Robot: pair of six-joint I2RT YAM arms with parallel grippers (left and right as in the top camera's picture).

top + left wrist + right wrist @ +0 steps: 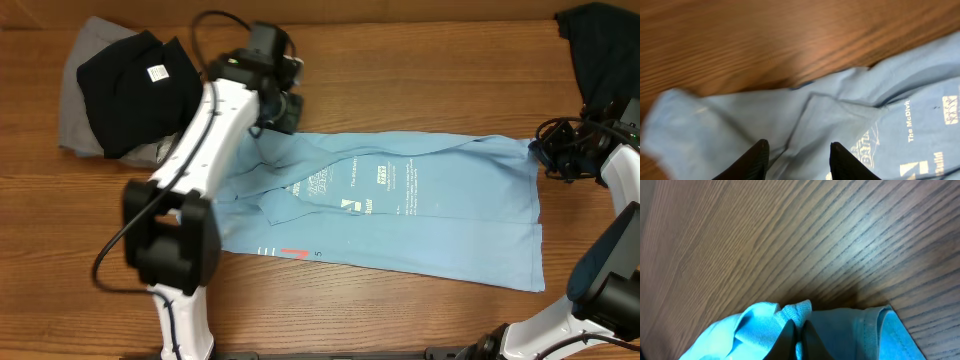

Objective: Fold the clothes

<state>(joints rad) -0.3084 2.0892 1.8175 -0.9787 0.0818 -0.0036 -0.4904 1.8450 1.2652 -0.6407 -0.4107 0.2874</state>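
The light blue T-shirt (450,220) lay spread across the middle of the table (400,60), its long axis running roughly from 9 o'clock to 3 o'clock, with the 3 o'clock end sitting slightly lower. Its white lettering (385,178) faced up near the centre. Which end carried the collar could not be told. The 9 o'clock end was rumpled, with a flap turned over onto the body. The left gripper (278,108) hung over the 10 o'clock corner of the shirt. In its wrist view, its fingers (757,160) stood apart above the cloth and clamped nothing, probably so that it could grip this end next. The right gripper (545,152) was at the shirt's 2 o'clock corner, fingers together and pinched on a bunched, ribbed edge of the fabric. That grip likely served to anchor the far end and hold the shirt stretched along its length for a fold. A black garment (130,75) sat on a grey garment (75,100) at 10 o'clock on the table, just beside the shirt. A dark garment (600,40) lay at 2 o'clock, apparently waiting its turn.
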